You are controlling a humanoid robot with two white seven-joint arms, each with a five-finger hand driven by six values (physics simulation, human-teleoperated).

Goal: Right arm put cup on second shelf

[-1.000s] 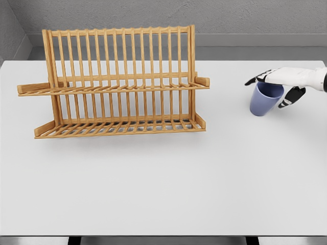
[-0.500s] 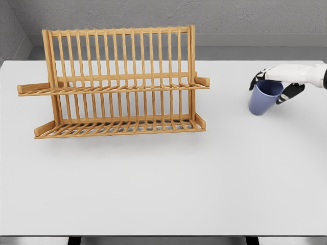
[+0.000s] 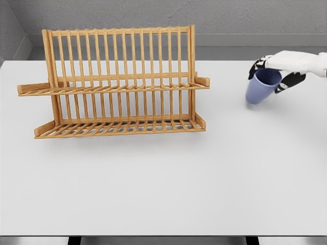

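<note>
The periwinkle-blue plastic cup [image 3: 260,88] is plain and unpatterned. The slatted two-tier rack [image 3: 116,81] is honey-coloured wood. The flat table top [image 3: 168,178] is plain white. The right hand [image 3: 278,69] is white with black finger joints. The back wall [image 3: 153,15] is mottled grey.

Slatted wooden rack [image 3: 120,81] (matt white table [image 3: 168,178])

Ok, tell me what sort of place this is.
Probably a simulated kitchen-style test bench, not a real kitchen: a wooden two-tier dish rack stands on a plain white table against bare grey walls, and the right hand holds a blue cup.
</note>
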